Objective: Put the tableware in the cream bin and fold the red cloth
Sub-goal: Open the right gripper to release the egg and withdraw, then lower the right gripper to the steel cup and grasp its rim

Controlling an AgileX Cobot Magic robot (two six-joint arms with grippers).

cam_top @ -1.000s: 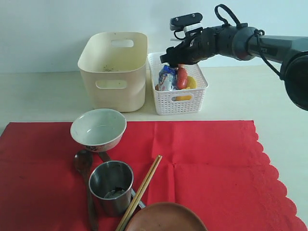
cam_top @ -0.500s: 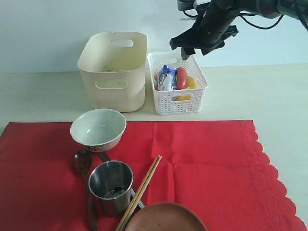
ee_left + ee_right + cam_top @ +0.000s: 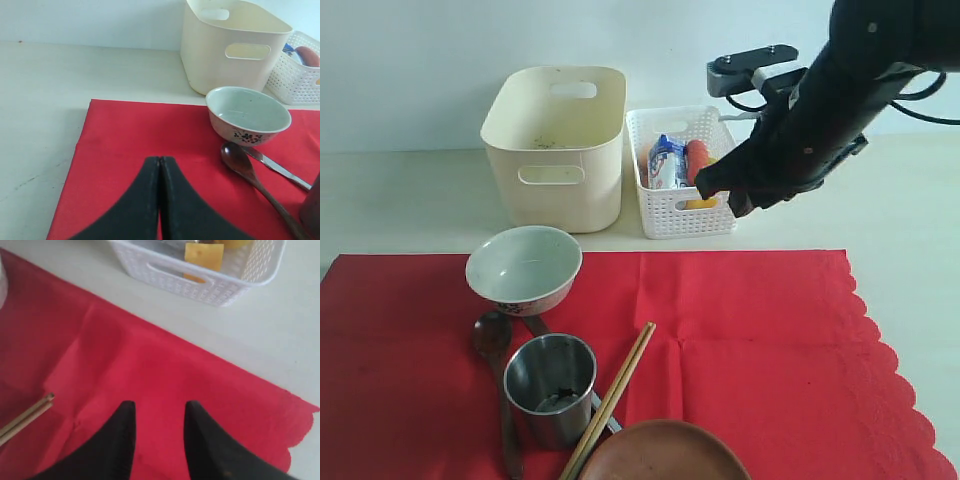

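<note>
Pale matte desk (image 3: 400,200). Spread flat over the near part, a red cloth (image 3: 750,340), scalloped edge to the right, faint creases across the middle. Behind its far hem, not touching it, a cream bin (image 3: 555,150) and, just beside on the right, a white lattice basket (image 3: 685,212).

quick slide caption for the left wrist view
Left gripper, jaws shut, above the red cloth; white bowl, dark wooden spoon and cream bin ahead.

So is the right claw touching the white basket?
Apart. In the right wrist view the right gripper hangs over the red cloth, with bare table between it and the white basket.
</note>
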